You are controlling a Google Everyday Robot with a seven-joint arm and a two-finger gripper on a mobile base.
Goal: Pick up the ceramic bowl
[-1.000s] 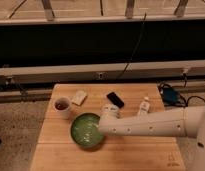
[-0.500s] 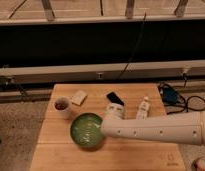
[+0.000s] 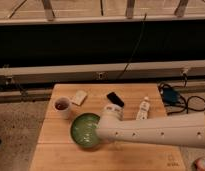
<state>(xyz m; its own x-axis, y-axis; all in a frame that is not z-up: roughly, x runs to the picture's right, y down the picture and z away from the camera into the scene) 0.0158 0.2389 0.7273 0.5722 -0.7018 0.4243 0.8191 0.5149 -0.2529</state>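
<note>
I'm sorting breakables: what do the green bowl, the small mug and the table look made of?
The green bowl: likely glazed ceramic, glossy with a paler speckled inside. The mug: probably white ceramic, smooth. The table: wood, matte, with plank seams. The gripper is at the bowl's rim, on the arm's side.

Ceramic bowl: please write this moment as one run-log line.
ceramic bowl: on wooden table, near white mug | gripper: over bowl's rim, arm side | lifted: not yet
</note>
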